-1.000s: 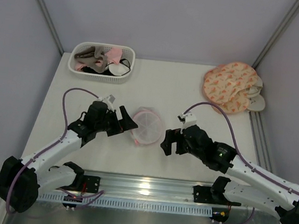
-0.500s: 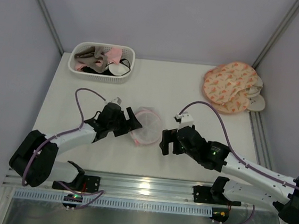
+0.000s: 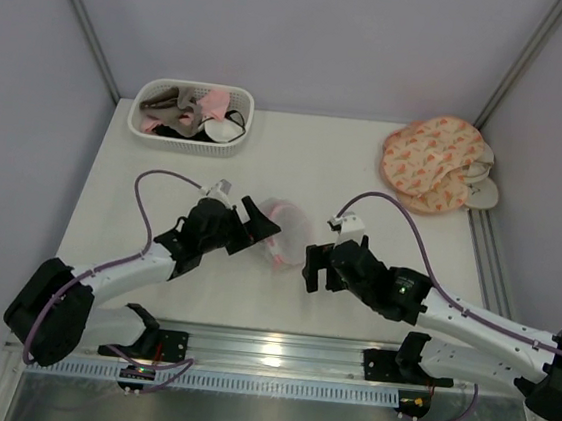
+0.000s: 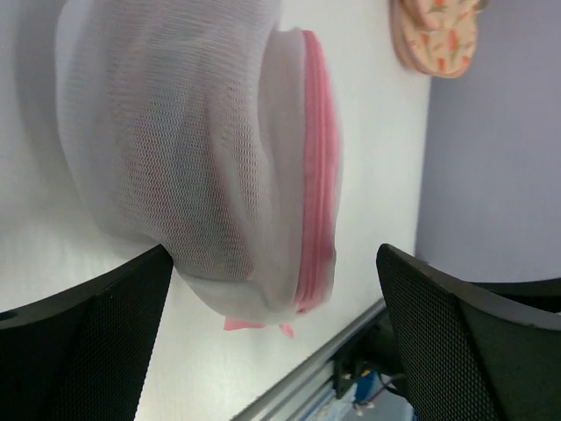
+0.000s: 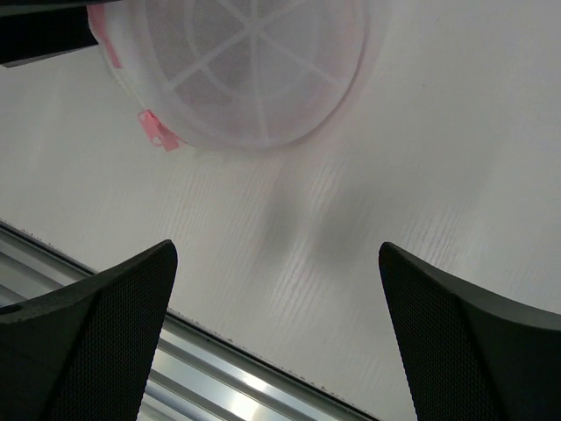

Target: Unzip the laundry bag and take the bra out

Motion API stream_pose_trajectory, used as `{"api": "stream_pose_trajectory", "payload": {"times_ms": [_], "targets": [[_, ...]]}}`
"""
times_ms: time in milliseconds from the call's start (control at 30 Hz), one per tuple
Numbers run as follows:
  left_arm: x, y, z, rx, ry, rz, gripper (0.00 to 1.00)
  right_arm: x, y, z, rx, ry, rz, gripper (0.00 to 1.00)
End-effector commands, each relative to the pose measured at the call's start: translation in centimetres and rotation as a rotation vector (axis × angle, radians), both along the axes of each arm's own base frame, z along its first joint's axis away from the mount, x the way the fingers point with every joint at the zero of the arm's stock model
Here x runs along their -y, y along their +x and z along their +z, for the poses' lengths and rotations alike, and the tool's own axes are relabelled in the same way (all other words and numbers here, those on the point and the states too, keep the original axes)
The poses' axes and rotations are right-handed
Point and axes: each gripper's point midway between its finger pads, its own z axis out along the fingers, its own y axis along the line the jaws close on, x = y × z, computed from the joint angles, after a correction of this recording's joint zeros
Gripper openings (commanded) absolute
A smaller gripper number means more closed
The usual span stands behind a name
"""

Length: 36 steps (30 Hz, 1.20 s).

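The laundry bag [image 3: 287,233], a round white mesh pouch with a pink zipper rim, stands tilted on its edge at the table's middle. My left gripper [image 3: 262,227] is open at its left side. In the left wrist view the bag [image 4: 193,149] fills the space between and beyond the spread fingers [image 4: 79,351], its pink rim facing right. My right gripper [image 3: 316,266] is open just right of the bag, a little apart. The right wrist view shows the bag's round face [image 5: 254,61] and a pink tab beyond my right gripper [image 5: 276,250]. The bra cannot be made out.
A white basket [image 3: 190,139] of garments stands at the back left. A peach orange-patterned fabric piece [image 3: 435,161] lies at the back right by the wall. An aluminium rail [image 3: 276,351] runs along the near edge.
My left gripper has pushed right and slightly farther in against the bag. The bag has tipped up from lying flat onto its edge and shifted right. The right gripper has barely moved.
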Motion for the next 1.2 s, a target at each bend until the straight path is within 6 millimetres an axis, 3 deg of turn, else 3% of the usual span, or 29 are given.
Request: {"api": "stream_pose_trajectory", "payload": {"times_ms": [0,33,100,133,233,267,300,367,400,433,600,633,767,967,1100,1167], "targets": [[1.8,-0.2,4.1,0.040,-0.175,-0.043,0.99,0.0,0.8,2.7,0.061,0.061,-0.047,0.99],[2.4,-0.2,4.9,0.034,-0.232,-0.051,0.99,0.1,0.8,2.8,0.064,0.064,-0.048,0.99],[3.0,-0.4,3.3,-0.065,-0.259,-0.045,1.00,0.1,0.8,3.0,0.069,0.070,-0.051,0.99],[4.1,-2.0,3.2,-0.149,-0.301,-0.142,0.99,0.0,0.9,3.1,0.072,0.076,-0.051,0.99],[5.8,-1.3,1.9,-0.155,-0.276,-0.238,0.99,0.0,0.8,3.3,0.067,0.079,-0.050,0.99],[5.9,-1.0,1.5,-0.154,-0.273,-0.222,0.93,0.1,0.8,3.1,0.065,0.071,-0.055,0.99],[5.6,-0.8,1.1,-0.152,-0.253,-0.197,0.92,0.3,0.7,3.0,0.062,0.060,-0.057,0.99],[3.5,-0.7,-1.6,-0.188,-0.077,-0.105,0.88,0.5,0.7,2.8,0.057,0.049,-0.069,0.99],[3.1,-0.5,-0.3,-0.162,-0.035,-0.087,0.88,0.8,0.5,2.6,0.052,0.041,-0.073,1.00],[1.6,-1.6,-1.7,-0.218,0.062,-0.056,0.82,0.9,0.5,2.4,0.050,0.037,-0.075,1.00],[0.3,-2.8,1.3,-0.188,0.055,-0.025,0.71,1.7,0.5,2.3,0.070,0.042,-0.096,0.99],[0.3,-2.9,2.9,-0.160,0.025,-0.023,0.71,1.7,0.5,2.2,0.070,0.040,-0.098,0.99],[1.0,-4.2,6.1,-0.119,-0.006,-0.022,0.77,2.1,0.6,2.2,0.076,0.026,-0.110,1.00],[2.2,-4.2,4.4,-0.174,0.006,0.019,0.78,2.3,0.7,2.1,0.074,0.024,-0.128,0.99],[4.2,-3.5,4.4,-0.135,0.054,0.034,0.77,2.6,0.7,2.1,0.074,0.023,-0.142,1.00],[4.8,-3.1,3.4,-0.156,0.089,0.035,0.76,2.9,0.7,2.1,0.077,0.021,-0.153,0.99]]}}
